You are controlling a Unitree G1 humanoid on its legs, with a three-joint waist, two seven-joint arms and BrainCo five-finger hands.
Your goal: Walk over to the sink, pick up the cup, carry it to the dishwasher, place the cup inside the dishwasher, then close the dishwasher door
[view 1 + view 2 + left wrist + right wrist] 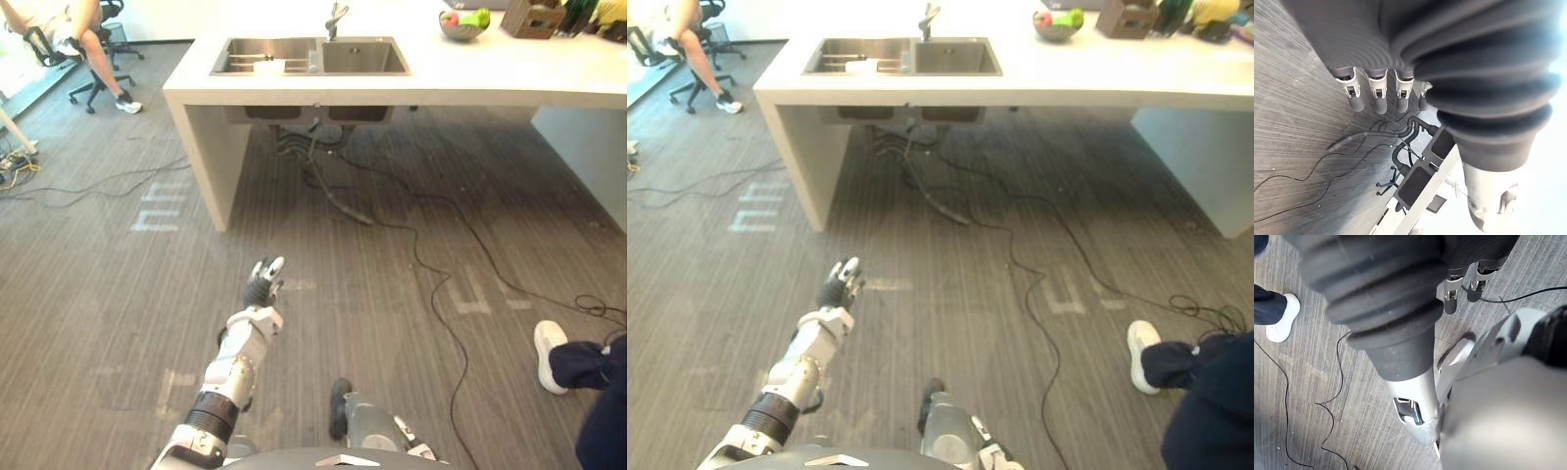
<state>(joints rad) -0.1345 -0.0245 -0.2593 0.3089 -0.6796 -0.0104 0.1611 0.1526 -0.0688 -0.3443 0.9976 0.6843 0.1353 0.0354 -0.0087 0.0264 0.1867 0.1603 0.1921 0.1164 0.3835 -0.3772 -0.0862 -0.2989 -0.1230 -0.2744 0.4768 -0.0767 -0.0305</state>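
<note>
A steel double sink (362,57) with a tap (335,18) is set in the white counter (470,73), far ahead across the floor. In the sink's left basin lies a small pale thing (269,67), too small to identify. My left hand (263,286) is stretched forward low over the grey floor, well short of the counter. Its fingers (1378,95) are straight and hold nothing. In the right wrist view my right hand (1449,298) hangs over the floor with relaxed, empty fingers.
A bowl of fruit (462,24) and a brown box (534,18) stand on the counter's right part. Cables (431,264) trail over the floor from under the sink. A person sits on an office chair (83,83) at far left. Another person's white shoe (549,354) is at right.
</note>
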